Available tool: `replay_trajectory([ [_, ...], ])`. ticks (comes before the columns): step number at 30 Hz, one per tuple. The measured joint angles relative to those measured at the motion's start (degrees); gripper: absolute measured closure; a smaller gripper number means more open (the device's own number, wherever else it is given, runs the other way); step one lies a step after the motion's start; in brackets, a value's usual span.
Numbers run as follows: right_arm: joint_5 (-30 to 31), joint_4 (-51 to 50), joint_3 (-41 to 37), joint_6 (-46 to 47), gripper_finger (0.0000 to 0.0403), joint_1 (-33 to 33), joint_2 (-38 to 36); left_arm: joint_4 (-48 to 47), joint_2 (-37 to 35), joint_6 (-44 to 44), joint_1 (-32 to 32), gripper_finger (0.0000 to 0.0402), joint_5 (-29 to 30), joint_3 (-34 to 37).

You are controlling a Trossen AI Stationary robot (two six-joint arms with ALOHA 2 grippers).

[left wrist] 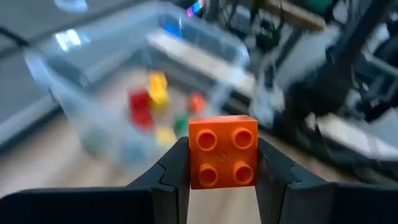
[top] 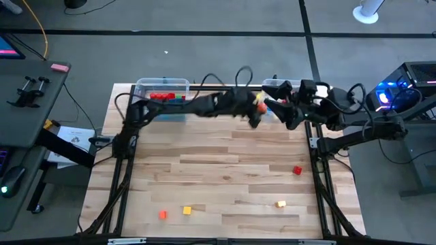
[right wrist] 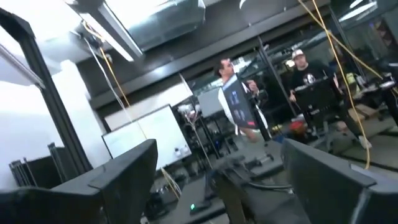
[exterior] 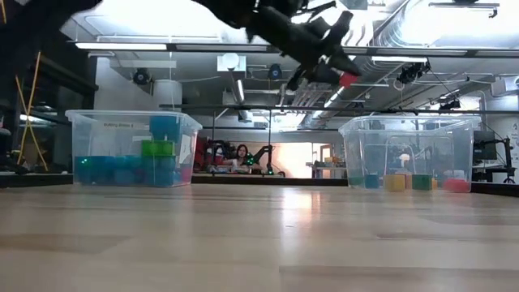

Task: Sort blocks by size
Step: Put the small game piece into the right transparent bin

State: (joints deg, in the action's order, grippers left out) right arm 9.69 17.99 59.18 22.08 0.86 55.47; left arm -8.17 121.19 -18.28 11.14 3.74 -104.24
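Between the dark fingers (left wrist: 174, 174) of the left gripper (left wrist: 222, 180) sits an orange block (left wrist: 223, 151), a four-stud square brick, clamped on both sides with its studs facing the wrist camera. From above, the left gripper (top: 257, 112) reaches across the far edge of the table (top: 225, 173) with that orange brick (top: 259, 105) just showing, close to the right-hand clear bin (top: 274, 86). The low view puts it high in the air, well above the tabletop, the gripper (exterior: 336, 69) dark against the ceiling lights.

Past the held brick, the wrist camera looks down into a clear bin (left wrist: 81, 99), blurred, with red (left wrist: 140, 106), yellow (left wrist: 157, 87), orange and green blocks lying inside.

The right gripper (right wrist: 217, 180) is up and tilted toward the room, its fingers (right wrist: 124, 171) spread wide with nothing between them; people stand in the background of its view. From above it sits at the table's far right corner (top: 300, 109), just beside the left one.

The left-hand bin (top: 162, 88) at the far edge holds red blocks (top: 163, 96); low down, blue and green ones (exterior: 158, 148) show stacked in it.

Out on the bare wood, four loose blocks remain: a red block (top: 297, 170) toward the right side, a yellow-orange one (top: 281, 203) nearer the front, and an orange-red block (top: 163, 214) beside a yellow block (top: 187, 211) at the front left.
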Motion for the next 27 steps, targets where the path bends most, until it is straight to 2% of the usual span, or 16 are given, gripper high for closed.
replay_trajectory([
  [5,1.61,0.67,0.00,-0.09,0.0067,0.00,0.05,0.38,8.70,2.95,3.75,0.0306,0.14,-13.57],
  [9,2.65,0.50,-0.01,-0.69,0.0067,-0.11,0.09,3.38,14.86,2.24,5.73,0.0294,0.17,-19.59],
  [16,4.02,0.39,0.00,-1.81,0.0067,-0.11,0.08,4.82,18.86,2.05,5.91,0.0159,-0.10,-22.27],
  [20,4.02,0.10,0.00,-3.08,0.0067,-0.11,0.11,4.18,17.72,3.55,5.38,0.0106,-0.42,-22.23],
  [24,4.02,0.12,0.00,-2.91,0.0067,-0.11,0.08,-6.92,12.52,3.08,5.53,0.0089,-7.03,-22.35],
  [27,3.65,0.10,0.00,-2.26,0.0067,-0.11,0.08,-21.46,8.04,4.35,5.46,0.0090,-13.00,-22.08],
])
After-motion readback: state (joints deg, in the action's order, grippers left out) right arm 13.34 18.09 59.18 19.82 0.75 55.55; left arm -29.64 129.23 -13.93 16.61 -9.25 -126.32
